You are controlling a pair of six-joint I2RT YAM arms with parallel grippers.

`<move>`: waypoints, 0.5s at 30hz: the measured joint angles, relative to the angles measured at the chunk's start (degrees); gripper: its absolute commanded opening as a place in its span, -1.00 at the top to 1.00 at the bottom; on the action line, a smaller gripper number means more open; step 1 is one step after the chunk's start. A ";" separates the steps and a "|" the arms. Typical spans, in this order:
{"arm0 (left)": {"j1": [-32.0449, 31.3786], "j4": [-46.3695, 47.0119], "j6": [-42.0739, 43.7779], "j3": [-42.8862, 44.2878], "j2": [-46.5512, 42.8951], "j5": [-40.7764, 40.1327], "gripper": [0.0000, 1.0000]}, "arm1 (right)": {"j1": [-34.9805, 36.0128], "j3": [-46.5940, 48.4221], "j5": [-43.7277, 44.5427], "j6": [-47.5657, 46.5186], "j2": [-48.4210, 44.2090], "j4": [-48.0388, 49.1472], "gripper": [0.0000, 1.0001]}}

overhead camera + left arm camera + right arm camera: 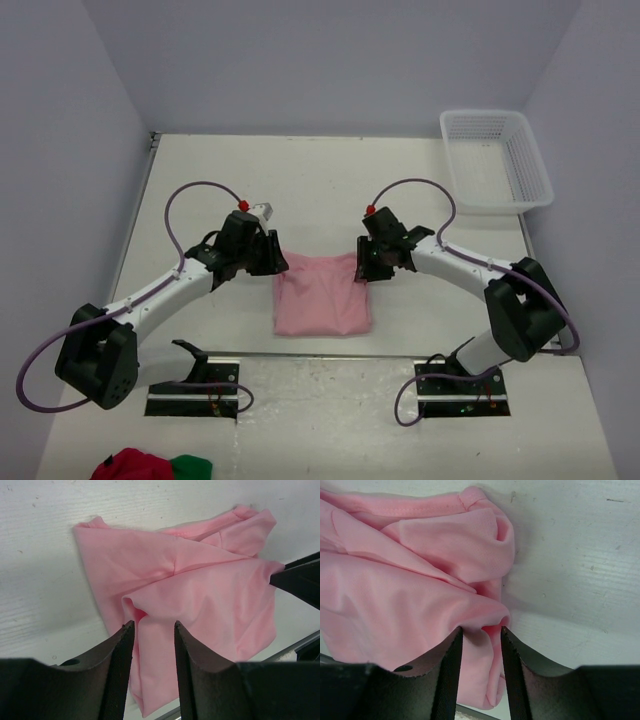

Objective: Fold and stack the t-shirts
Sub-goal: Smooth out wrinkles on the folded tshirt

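A light pink t-shirt (322, 300) lies folded into a rough rectangle on the white table, near the front edge between the two arms. My left gripper (268, 255) is at its far left corner and my right gripper (365, 262) at its far right corner. In the left wrist view the jaws (154, 625) stand narrowly apart with a raised fold of the shirt (200, 595) between them. The top layer's edge stretches across to the right gripper's finger (300, 580). In the right wrist view the gripper's jaws stand open around a bulging fold of the shirt (395, 595).
A white plastic basket (497, 160) stands at the table's far right. Red and green cloth (150, 467) lies off the table at the bottom left. The table's front edge with a metal strip (330, 352) runs just in front of the shirt's near edge.
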 measured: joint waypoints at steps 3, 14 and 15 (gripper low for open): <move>0.00 0.04 0.24 0.00 0.00 0.11 0.22 | -0.11 0.37 -0.57 0.00 0.33 0.28 0.22; 0.00 0.17 0.26 -0.04 0.00 0.42 0.22 | -0.26 2.49 -0.85 -0.02 1.16 0.50 0.24; 0.00 0.33 0.28 -0.11 0.00 0.42 0.22 | -0.31 2.49 -0.83 -0.02 1.16 0.48 0.25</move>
